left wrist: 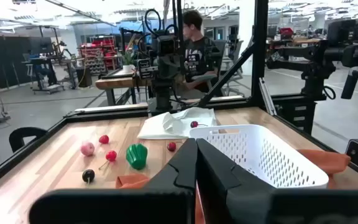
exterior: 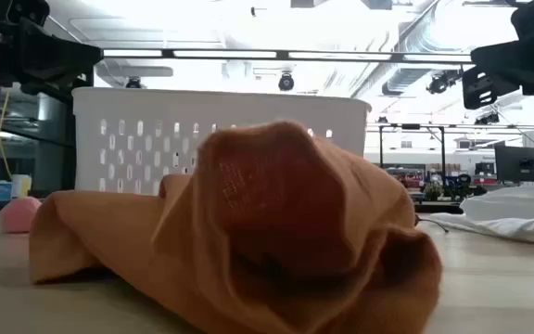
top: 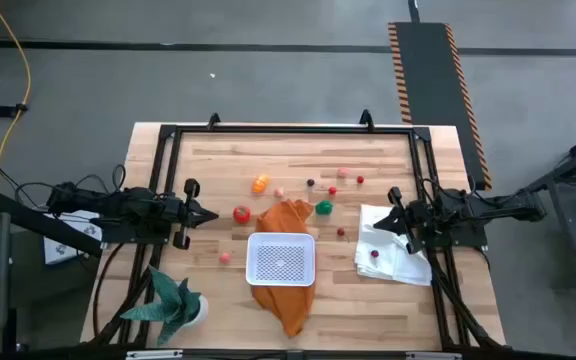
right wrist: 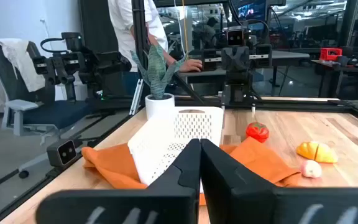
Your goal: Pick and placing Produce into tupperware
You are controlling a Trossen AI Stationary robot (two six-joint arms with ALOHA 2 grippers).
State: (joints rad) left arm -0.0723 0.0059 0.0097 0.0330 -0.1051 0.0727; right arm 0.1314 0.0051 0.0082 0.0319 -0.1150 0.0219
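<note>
White perforated tupperware (empty) on orange cloth, produce scattered around

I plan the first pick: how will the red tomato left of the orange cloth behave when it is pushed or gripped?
The tomato looks round and small, so it probably rolls if nudged. It sits alone on bare wood, so nothing would stop it. Its surface seems smooth, perhaps slippery.
</note>
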